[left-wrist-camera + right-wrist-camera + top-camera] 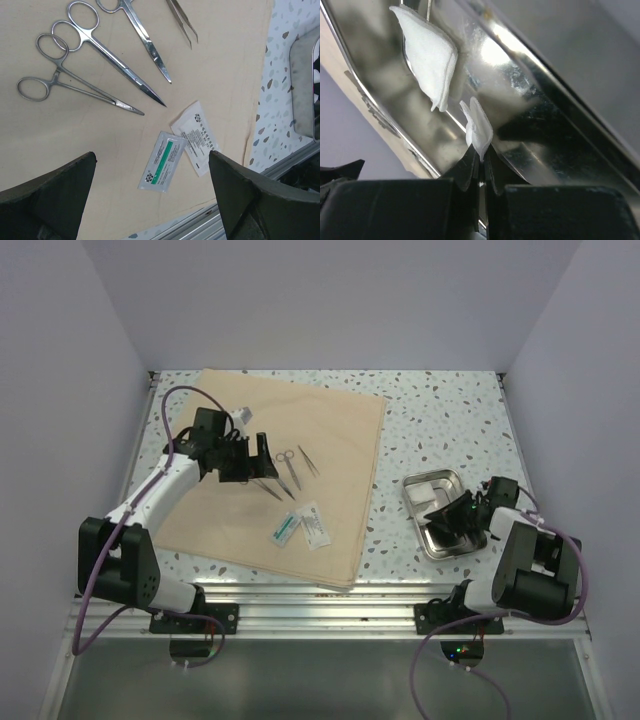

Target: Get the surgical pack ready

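The tan cloth sheet (335, 430) of the surgical pack lies spread flat on the left half of the table. On it lie two pairs of steel scissors (145, 40), one ring-handled forceps (75, 80), tweezers (182, 20), a green-striped sealed packet (162, 162) and a white sealed packet (196, 137). My left gripper (152, 156) hovers open above the packets, holding nothing. The steel tray (432, 478) stands on the table to the right of the cloth. Inside it my right gripper (481, 150) is shut on a white gauze square (479, 125). A second gauze square (427, 50) lies further in.
The speckled tabletop (440, 420) is bounded by grey walls at the back and sides. An aluminium rail (320, 595) runs along the near edge, close to the cloth's front corner. The left arm (160, 490) reaches over the cloth's left edge.
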Tool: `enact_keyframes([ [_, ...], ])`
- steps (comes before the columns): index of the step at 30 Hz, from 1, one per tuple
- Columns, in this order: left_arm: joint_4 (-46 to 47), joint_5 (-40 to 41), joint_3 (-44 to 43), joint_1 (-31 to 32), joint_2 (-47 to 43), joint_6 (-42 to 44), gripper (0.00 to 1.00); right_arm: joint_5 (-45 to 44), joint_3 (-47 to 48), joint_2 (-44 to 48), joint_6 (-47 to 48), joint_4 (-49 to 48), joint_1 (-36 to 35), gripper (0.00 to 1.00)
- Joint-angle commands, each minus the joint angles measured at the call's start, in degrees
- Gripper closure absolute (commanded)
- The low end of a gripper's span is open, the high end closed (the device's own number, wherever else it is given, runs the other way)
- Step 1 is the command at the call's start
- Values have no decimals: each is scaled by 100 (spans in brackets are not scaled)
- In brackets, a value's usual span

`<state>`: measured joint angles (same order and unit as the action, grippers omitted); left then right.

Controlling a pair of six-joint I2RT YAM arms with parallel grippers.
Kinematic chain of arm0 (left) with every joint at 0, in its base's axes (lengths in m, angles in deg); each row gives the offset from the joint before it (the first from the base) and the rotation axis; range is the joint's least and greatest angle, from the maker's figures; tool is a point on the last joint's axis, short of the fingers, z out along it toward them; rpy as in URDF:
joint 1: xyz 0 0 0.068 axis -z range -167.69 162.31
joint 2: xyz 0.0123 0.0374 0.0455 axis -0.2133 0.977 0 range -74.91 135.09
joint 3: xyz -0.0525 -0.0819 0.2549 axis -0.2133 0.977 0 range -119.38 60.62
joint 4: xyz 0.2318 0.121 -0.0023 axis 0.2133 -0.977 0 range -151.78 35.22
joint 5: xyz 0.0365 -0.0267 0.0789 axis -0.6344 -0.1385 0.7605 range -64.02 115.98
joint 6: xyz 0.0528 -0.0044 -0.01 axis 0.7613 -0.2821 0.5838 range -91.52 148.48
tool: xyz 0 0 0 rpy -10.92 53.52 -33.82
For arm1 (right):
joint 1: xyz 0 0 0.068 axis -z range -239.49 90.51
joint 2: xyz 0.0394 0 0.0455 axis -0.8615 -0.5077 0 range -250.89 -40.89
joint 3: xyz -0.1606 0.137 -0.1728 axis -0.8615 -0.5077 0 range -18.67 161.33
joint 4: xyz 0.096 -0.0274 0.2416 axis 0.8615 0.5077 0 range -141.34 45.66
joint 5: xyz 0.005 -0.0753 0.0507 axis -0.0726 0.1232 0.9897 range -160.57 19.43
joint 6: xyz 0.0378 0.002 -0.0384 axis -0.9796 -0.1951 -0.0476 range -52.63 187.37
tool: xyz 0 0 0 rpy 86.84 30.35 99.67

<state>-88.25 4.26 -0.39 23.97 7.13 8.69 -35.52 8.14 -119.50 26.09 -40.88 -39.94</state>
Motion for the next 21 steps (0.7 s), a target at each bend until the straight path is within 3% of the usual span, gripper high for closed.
enact_keyframes([
  [1,113,-52,-121,-59,14,72,2,-428,333,4,339,526,14,97],
  [6,166,-131,-60,-67,23,-24,2,-525,500,3,498,843,14,74],
  [8,166,-157,-60,-59,14,-34,2,-560,571,3,611,984,14,70],
  [11,166,-166,-33,-59,14,-60,2,-692,799,100,831,1623,14,56],
  [14,131,-61,-25,-59,14,-77,2,-946,1044,381,1033,2334,14,50],
  [21,17,132,-33,-59,75,-305,5,-1448,1669,654,1455,3444,-56,45],
])
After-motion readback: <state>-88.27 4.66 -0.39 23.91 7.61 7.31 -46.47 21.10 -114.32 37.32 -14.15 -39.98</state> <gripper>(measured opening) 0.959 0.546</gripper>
